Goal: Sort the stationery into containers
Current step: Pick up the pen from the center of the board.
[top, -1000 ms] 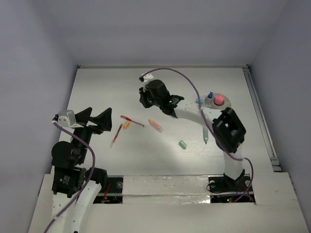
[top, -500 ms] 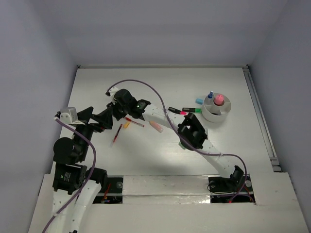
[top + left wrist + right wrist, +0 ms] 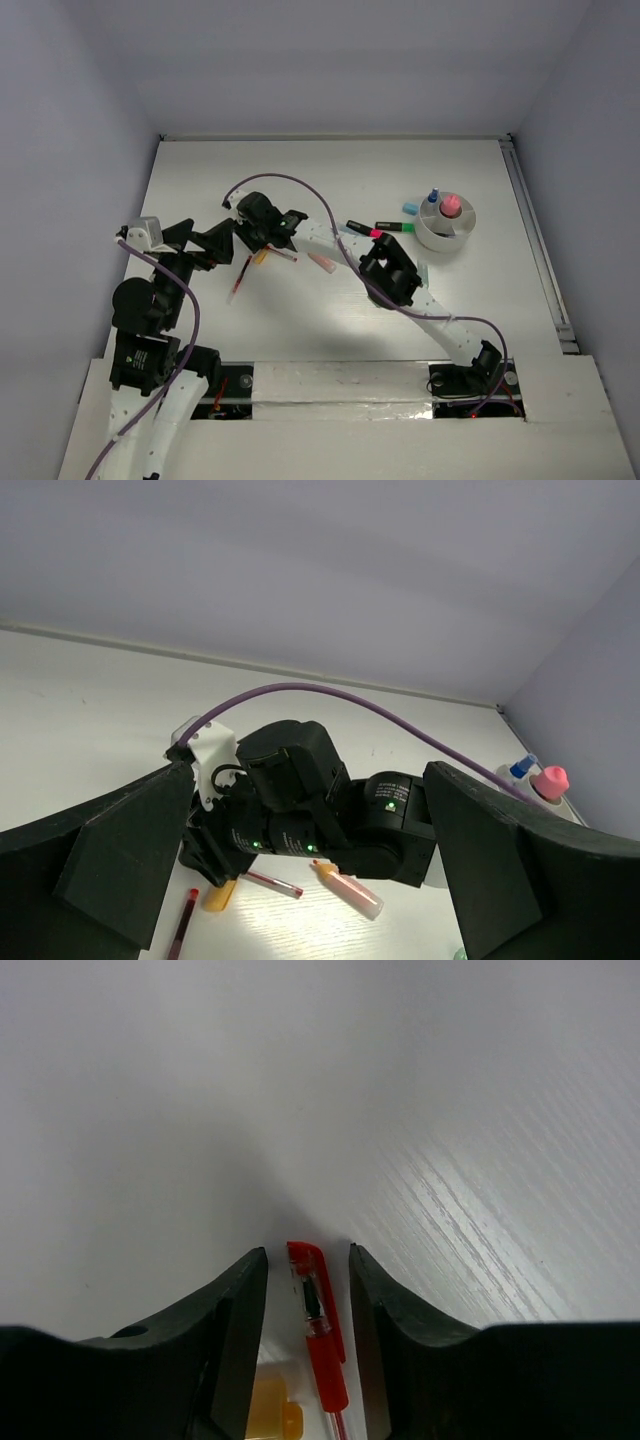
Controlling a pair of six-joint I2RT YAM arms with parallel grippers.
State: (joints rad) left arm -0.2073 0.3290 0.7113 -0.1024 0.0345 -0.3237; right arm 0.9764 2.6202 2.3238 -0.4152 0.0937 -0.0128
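Note:
A thin red pen lies left of centre. My right gripper is low over its capped end, open. In the right wrist view the red cap lies between the two fingers with a gap on each side, and a short orange marker lies beside it. My left gripper is open and empty, raised just left of the right gripper. A second red pen, the orange marker and a pink marker lie nearby. The whitish cup at the right holds a pink-capped bottle.
A blue eraser and two dark markers lie left of the cup. The right arm's elbow hangs over the table's middle and hides what lies under it. A metal rail runs along the right edge.
My right arm has swung from the table's middle to the left and come down with its jaws around the red pen's cap. My left gripper barely moved.

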